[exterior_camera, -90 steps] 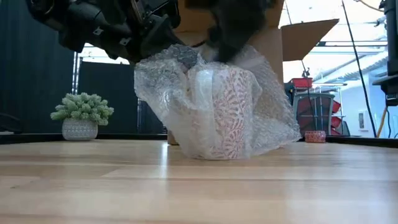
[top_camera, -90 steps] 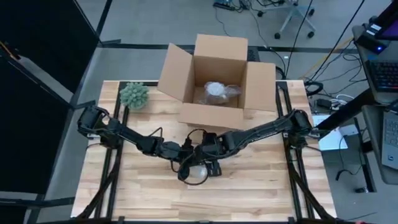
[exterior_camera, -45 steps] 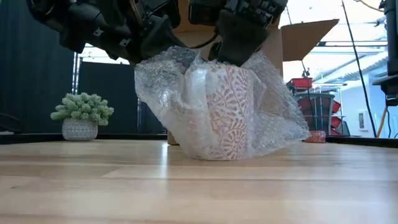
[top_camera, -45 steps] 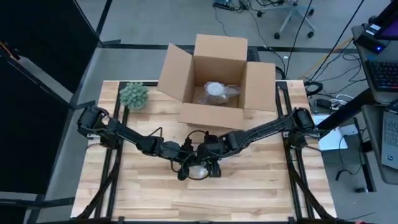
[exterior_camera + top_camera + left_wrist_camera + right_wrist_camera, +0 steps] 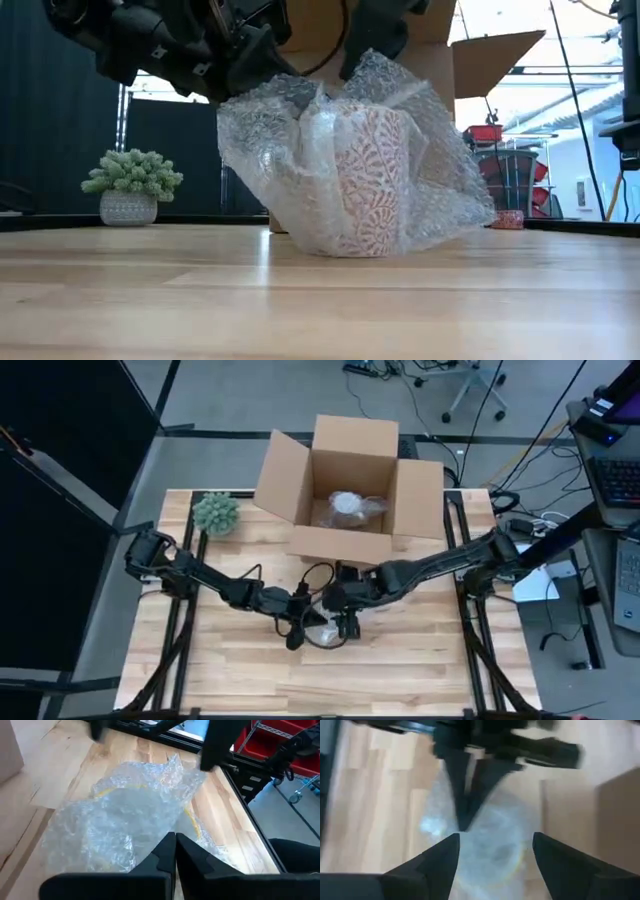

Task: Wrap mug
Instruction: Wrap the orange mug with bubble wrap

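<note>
The mug [image 5: 368,180], white with a reddish leaf pattern, stands upright on the wooden table [image 5: 320,300] at the centre of the low view, loosely swathed in a sheet of bubble wrap [image 5: 270,150]. In the high view the bundle sits just below the middle of the frame, in front of the open cardboard box [image 5: 345,485].

The left gripper [image 5: 175,851] reaches in from the left of the high view. Its fingers are pressed together on a fold of the bubble wrap, at the upper left of the bundle in the low view, as in the earlier frames.

The right gripper [image 5: 495,851] is what differs. Earlier it pressed down on the rim of the mug at the top centre of the low view; now it has lifted off, and only its dark underside shows at the top edge, clear of the wrap. Its fingers are spread wide with nothing between them. The wrap's top corner, freed, stands up higher than before.

A small potted plant [image 5: 130,185] sits at the left of the low view, well apart from the mug.
</note>
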Available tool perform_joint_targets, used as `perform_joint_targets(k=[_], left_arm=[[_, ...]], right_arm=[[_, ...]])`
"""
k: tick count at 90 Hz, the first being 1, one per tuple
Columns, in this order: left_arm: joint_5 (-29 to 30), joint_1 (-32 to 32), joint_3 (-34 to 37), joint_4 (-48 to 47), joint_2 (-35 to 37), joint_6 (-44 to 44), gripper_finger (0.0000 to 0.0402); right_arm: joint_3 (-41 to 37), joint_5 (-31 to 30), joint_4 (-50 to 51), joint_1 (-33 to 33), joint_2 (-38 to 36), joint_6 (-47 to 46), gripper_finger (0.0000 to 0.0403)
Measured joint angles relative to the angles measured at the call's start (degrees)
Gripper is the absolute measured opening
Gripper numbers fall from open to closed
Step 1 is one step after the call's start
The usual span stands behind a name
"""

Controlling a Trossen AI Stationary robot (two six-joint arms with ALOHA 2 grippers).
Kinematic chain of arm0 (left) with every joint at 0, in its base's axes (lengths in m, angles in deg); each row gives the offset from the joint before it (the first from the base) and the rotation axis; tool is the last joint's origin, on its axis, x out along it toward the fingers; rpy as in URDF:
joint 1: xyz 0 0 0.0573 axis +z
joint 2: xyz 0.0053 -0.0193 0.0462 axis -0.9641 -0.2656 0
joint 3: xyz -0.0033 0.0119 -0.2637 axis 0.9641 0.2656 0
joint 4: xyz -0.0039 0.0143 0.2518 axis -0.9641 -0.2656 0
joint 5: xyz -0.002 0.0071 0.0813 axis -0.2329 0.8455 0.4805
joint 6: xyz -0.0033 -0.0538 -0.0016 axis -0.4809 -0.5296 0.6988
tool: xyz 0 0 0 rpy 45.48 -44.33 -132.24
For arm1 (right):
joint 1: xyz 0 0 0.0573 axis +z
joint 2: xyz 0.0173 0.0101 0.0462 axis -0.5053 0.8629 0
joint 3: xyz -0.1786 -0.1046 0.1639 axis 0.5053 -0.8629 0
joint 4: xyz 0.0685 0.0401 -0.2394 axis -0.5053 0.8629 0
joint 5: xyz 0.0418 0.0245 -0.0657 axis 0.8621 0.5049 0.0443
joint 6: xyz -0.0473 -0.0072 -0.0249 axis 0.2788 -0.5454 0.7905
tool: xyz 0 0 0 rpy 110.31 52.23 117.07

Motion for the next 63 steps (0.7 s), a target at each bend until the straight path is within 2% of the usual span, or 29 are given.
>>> perform_joint_targets(k=[10,48,63], left_arm=[[-0.1,0.0,0.0,0.0,0.0,0.0,0.0000],[-0.2,0.0,0.0,0.1,0.0,0.0,0.0000],[-0.2,0.0,0.0,0.1,0.0,0.0,0.0000]], right_arm=[[-0.4,-4.1,-1.2,-0.3,0.1,-1.0,0.0238],[-5.4,-3.5,-4.0,-2.3,13.6,-5.2,0.0238],[-5.4,-2.3,-4.5,-2.4,14.2,-4.6,0.0238]])
